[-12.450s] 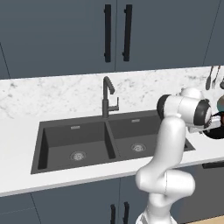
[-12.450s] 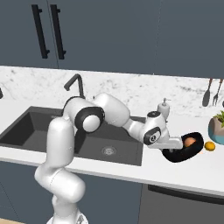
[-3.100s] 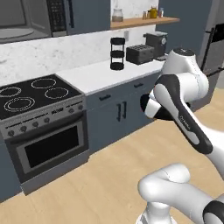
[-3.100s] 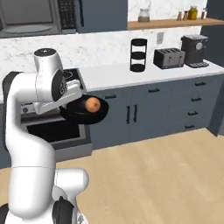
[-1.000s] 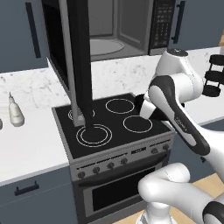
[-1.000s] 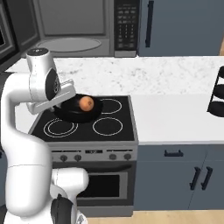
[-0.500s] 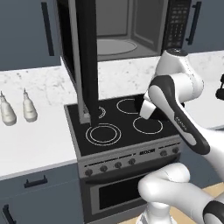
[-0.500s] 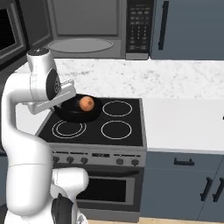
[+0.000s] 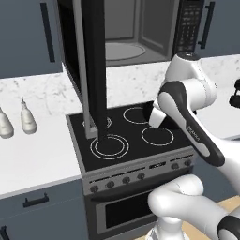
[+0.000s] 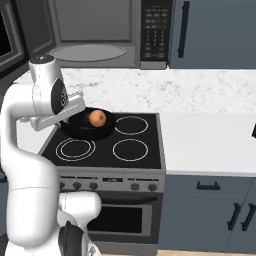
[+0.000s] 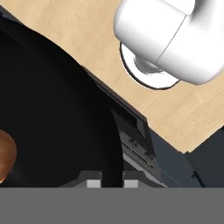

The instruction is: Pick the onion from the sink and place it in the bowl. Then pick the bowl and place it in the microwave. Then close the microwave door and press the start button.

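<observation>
Now we carry the bowl (image 10: 88, 126) above the back-left part of the range (image 10: 107, 145), with the onion (image 10: 97, 117) sitting inside it, a little toward the bowl's right side as the right base view shows it. What the coming move turns on is height and depth: the microwave (image 10: 105, 32) hangs straight above and behind the bowl, its grey cavity open and its round turntable (image 10: 89, 52) lying higher than the bowl and farther back toward the wall, so we judge the bowl has to rise and then travel away from us into the opening. The microwave door (image 9: 93, 70) stands swung out on the left of the cavity, reaching forward over the left edge of the range, so our way in lies to the right of it. Our gripper (image 11: 111, 183) is nearly closed, pinching the bowl's thin rim between its two fingertips (image 11: 93, 183); in the hand view the black wall of the bowl runs up from between them, and the onion peeks in at the left edge. We hold the bowl by its left rim, roughly level as far as we can tell, so the onion rests inside. A tilt on the way up could roll the onion out, in our judgement.
</observation>
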You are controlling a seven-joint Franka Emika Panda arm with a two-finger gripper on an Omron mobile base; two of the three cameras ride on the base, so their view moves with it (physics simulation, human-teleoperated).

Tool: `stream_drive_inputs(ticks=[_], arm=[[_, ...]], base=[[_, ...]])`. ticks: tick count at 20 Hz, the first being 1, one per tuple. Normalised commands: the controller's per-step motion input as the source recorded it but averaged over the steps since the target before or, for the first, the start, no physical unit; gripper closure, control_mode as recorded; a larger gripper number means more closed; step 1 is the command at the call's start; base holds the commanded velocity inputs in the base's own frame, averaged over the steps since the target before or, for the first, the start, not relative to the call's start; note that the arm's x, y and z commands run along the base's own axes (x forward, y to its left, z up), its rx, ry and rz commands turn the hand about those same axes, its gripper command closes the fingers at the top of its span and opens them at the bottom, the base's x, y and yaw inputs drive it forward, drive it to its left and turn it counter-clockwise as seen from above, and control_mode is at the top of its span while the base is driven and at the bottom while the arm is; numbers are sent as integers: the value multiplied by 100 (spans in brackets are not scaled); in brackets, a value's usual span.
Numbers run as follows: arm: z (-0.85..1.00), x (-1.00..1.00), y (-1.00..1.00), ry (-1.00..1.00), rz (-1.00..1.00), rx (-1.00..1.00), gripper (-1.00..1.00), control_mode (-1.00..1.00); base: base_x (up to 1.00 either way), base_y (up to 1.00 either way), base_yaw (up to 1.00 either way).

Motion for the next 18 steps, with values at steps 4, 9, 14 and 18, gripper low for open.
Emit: stream_drive_inputs(ticks=[4, 9, 14, 18], arm=[[0, 0, 0, 0, 0, 0, 100, 100], [0, 0, 0, 0, 0, 0, 100, 100], [0, 0, 0, 0, 0, 0, 100, 100], [0, 0, 0, 0, 0, 0, 100, 100]], base=[[31, 0, -12], [67, 0, -3], [26, -8, 5], [-3, -24, 5]])
